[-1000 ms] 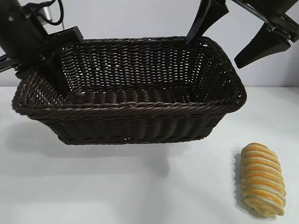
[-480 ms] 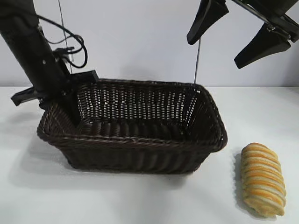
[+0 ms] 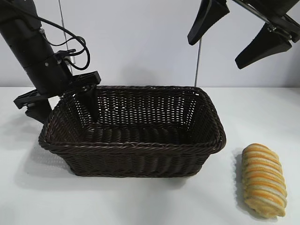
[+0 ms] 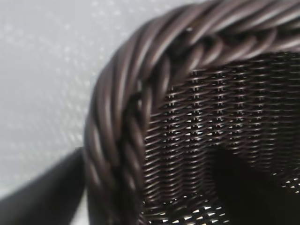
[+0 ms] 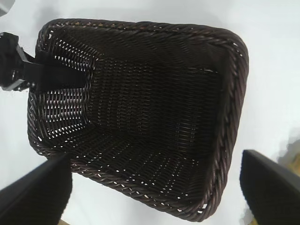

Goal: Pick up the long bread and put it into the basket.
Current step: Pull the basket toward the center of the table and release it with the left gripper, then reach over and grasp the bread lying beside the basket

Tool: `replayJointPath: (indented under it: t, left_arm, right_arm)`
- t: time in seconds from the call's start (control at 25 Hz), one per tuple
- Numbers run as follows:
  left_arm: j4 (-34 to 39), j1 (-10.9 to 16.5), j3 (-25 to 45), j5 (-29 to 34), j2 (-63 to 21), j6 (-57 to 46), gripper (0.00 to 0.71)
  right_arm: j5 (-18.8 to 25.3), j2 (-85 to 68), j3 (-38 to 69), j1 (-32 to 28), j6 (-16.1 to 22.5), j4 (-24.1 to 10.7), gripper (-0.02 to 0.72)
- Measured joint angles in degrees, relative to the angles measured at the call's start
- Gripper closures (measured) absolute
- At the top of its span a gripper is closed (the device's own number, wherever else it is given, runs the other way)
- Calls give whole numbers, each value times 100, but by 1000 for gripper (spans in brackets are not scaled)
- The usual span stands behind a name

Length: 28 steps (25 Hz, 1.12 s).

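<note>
Well apart from right hand (image 3: pixel 240 43): long bread (image 3: pixel 263 180).

You've got bright, even light from above here, with a soft shadow pooling under the dark brown woven wicker basket (image 3: pixel 140 157) toward seven o'clock on the white table (image 3: pixel 140 201). Your left wrist view is blurred up close, the braided rim (image 4: pixel 122 117) out of focus.
</note>
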Motion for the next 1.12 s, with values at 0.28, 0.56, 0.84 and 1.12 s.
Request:
replayJointPath:
  t: [0.28,0.56,0.84,1.12]
  left_arm:
    - [385,729,0,194,-867,-88,16]
    - [1078,2012,0,568,-1473,-46,16]
    - [1214,3279,0,889,-1979,105,16]
    - [1209,3450,0,1060,-3381,282,16]
  right_arm:
    - [6,0,0,0,0,0,8]
    - [6,0,0,0,0,0,8]
    - [16,0,0,0,0,0,8]
    - [16,0,0,0,0,0,8]
